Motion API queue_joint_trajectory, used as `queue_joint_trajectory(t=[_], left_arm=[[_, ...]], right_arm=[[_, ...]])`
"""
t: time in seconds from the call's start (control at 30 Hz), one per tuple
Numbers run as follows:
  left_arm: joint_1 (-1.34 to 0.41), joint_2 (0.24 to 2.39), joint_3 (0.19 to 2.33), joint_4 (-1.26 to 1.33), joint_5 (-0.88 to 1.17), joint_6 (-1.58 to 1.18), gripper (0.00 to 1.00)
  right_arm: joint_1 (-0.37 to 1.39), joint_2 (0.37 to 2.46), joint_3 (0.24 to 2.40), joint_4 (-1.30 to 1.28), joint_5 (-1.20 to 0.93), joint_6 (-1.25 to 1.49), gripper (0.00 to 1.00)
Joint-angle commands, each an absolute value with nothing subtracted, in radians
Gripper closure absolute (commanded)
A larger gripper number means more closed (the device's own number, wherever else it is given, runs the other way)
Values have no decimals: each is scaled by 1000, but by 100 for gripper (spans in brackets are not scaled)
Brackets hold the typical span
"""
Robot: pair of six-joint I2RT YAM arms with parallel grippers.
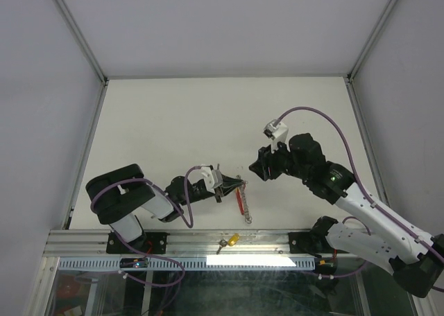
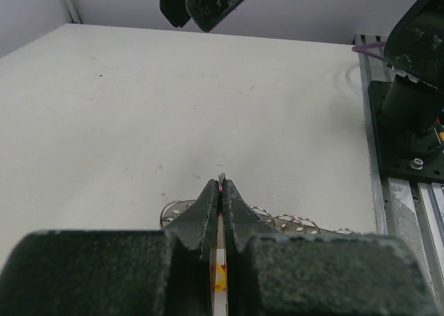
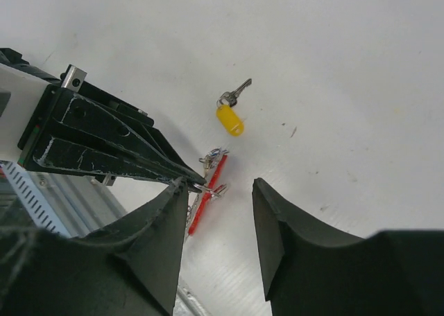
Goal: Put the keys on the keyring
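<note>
My left claw [image 1: 223, 188] clenches what seems the red band of the keyring [image 1: 241, 199]; my right claw [image 1: 257, 168] hangs open nearby.

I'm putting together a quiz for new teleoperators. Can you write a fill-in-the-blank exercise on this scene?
1. The left gripper is clamped on the keyring, whose plastic band is ___.
2. The lone key lying apart from the keyring has a ___ tag.
3. The right gripper holds nothing; its jaws stand ___.

Missing words: red; yellow; open.
</note>
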State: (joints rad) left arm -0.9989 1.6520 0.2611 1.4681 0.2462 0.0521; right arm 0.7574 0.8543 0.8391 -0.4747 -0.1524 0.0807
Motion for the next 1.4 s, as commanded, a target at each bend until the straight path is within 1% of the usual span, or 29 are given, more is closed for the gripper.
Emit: queue_joint_trajectory(t=[0.0, 0.13, 0.23, 0.4, 0.53, 0.67, 1.0, 1.2, 1.37], left_arm=[[-988, 1641, 252, 1746, 260, -5, 100], [-981, 1608, 249, 1746, 245, -11, 100], [-973, 1573, 244, 1747, 236, -20, 100], [-961, 1507, 237, 1747, 229, -32, 100], [-954, 1467, 233, 1747, 229, -40, 100], [-951, 1443, 231, 1746, 230, -47, 100], [-951, 1431, 236, 1746, 259, -58, 100], [-951, 1432, 237, 1746, 269, -61, 100], [-951, 1394, 240, 1747, 277, -63, 100]], right_arm=[[738, 826, 798, -372, -184, 286, 55], [712, 830, 799, -384, -306, 227, 53], [674, 816, 780, -372, -302, 223, 56], [566, 841, 731, -266, -573, 217, 58], [516, 834, 672, -159, -721, 217, 64], [496, 840, 618, -55, -846, 227, 65], [497, 909, 546, 148, -919, 291, 64], [497, 935, 544, 179, -937, 300, 65], [497, 939, 544, 153, -917, 270, 64]])
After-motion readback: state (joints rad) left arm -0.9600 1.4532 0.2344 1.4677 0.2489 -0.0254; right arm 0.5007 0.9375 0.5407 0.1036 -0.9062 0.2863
